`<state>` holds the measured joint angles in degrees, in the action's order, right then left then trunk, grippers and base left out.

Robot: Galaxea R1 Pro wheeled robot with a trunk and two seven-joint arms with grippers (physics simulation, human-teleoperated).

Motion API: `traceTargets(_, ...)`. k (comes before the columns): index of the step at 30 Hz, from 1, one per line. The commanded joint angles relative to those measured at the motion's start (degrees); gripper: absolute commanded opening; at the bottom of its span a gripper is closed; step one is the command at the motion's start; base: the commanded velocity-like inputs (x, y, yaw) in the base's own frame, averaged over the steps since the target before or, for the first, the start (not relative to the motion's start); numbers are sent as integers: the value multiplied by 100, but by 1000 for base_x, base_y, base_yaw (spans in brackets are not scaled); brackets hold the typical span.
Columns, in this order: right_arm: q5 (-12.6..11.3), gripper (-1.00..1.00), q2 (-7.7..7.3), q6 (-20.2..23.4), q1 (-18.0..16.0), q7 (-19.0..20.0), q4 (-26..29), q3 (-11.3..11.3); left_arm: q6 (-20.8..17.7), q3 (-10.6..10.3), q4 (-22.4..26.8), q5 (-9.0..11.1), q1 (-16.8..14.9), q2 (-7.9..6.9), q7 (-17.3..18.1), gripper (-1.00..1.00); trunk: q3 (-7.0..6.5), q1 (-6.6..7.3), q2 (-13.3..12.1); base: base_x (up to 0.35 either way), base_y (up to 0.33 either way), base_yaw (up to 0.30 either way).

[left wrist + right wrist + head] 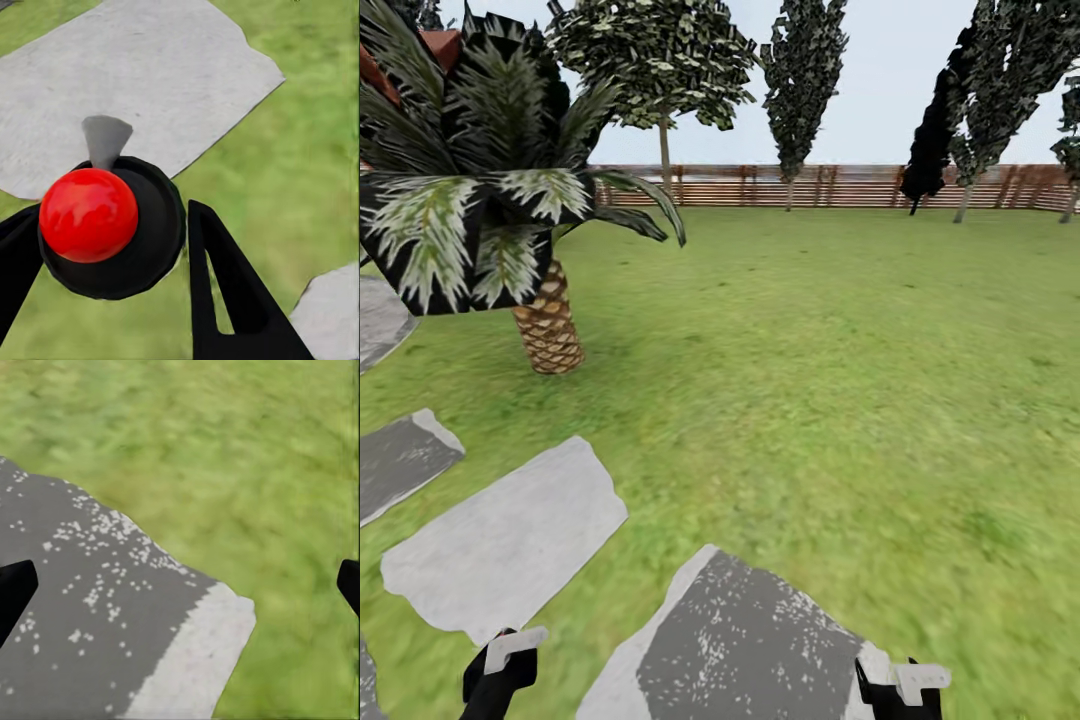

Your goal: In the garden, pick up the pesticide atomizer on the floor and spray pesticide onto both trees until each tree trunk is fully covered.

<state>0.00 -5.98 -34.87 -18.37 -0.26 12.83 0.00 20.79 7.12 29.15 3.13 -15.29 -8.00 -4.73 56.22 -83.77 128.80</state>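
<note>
Left hand (112,247) clenched on the pesticide atomizer (111,225), a black body with a red ball top and grey nozzle, held above a pale stone slab (135,82) and grass (300,172). Right hand (180,585) released, fingers wide apart over a dark speckled slab (82,607). Ahead: lawn (840,350), short palm (546,325) at left, slat fence (840,186), slim trees (800,80). Both hands low near the view's bottom edge.

Head camera overlooks lawn (810,330); wrist cameras face shared paving stones (740,640) closely.
</note>
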Motion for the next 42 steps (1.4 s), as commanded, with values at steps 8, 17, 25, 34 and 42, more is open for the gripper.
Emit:
traceTargets(8, -15, 100, 6, -4, 0, -7, 22, -17, -13, 8, -5, 3, -2, -8, -17, -100, 0, 0, 0, 121, -271, -267)
traceTargets(17, -18, 100, 9, -3, 0, -6, 35, -19, -13, 8, -6, 3, 0, -9, -19, -100, 0, 0, 0, 149, -244, -288)
traceTargets(25, -18, 100, 9, -2, 0, -9, 35, -18, -9, 0, -6, 3, 0, -1, -19, -100, 0, 0, 0, 160, -228, -300)
traceTargets(34, -18, 100, 9, 1, 0, -1, 27, -18, -11, 0, -6, 3, 0, 4, -14, -100, 0, 0, 0, 168, -228, -300)
traceTargets(42, -18, 100, 9, 7, 0, 0, 26, -21, -31, 7, -3, 10, -7, 1, -34, -100, 0, 0, 0, 171, -228, -300)
